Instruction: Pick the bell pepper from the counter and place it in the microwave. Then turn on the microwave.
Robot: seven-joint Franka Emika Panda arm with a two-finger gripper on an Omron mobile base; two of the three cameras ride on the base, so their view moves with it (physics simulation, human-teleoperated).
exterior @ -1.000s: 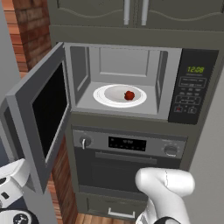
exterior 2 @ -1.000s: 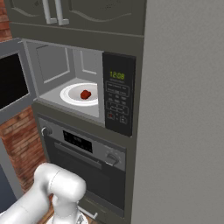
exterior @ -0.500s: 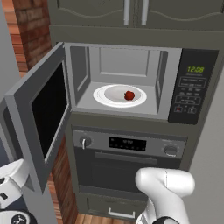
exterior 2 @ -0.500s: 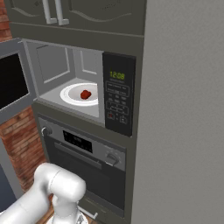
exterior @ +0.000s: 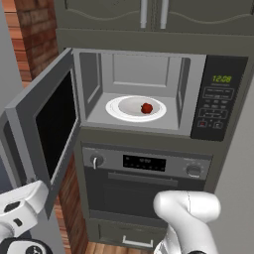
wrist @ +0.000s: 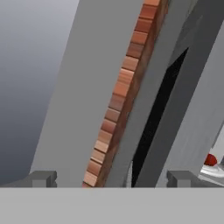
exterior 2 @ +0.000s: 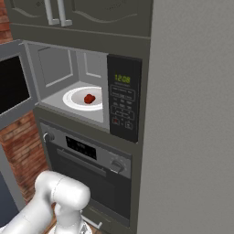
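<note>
Pepper [exterior: 146,107] is small, glossy red, roundish, sitting on the white round plate [exterior: 124,110] inside the microwave [exterior: 144,64]. It's right of plate centre in the left base view, roughly mid-plate from the right base view [exterior 2: 89,98]. Plate lies flat on the pale grey cavity floor, nothing else on it. In the hand view a sliver of the red pepper [wrist: 210,159] and the white plate edge [wrist: 214,171] show at the far right, past the door edge.

Microwave door [exterior: 47,129] is swung wide open to the left, dark glass window facing the room, grey frame around it. Nothing sits between the door opening and the pepper. Black keypad panel [exterior: 216,99] on the right of the cavity, green digits lit at its top.

Gripper [wrist: 111,178] in the hand view: two dark fingertips [wrist: 41,177] stand spread far apart, nothing between them. It looks along the edge of the open door, with a strip of brick wall [wrist: 124,94] running diagonally up the middle.

Around it: oven [exterior: 144,183] directly below the microwave, knob at each end of its silver control strip, dark display between, bar handle under that. Grey-green cabinet doors [exterior: 149,12] above with two silver handles. Brick wall left of the unit, partly behind the open door. Tall plain grey panel [exterior 2: 192,119] right of the keypad. White arm elbow [exterior: 187,211] sits low in front of the oven.
</note>
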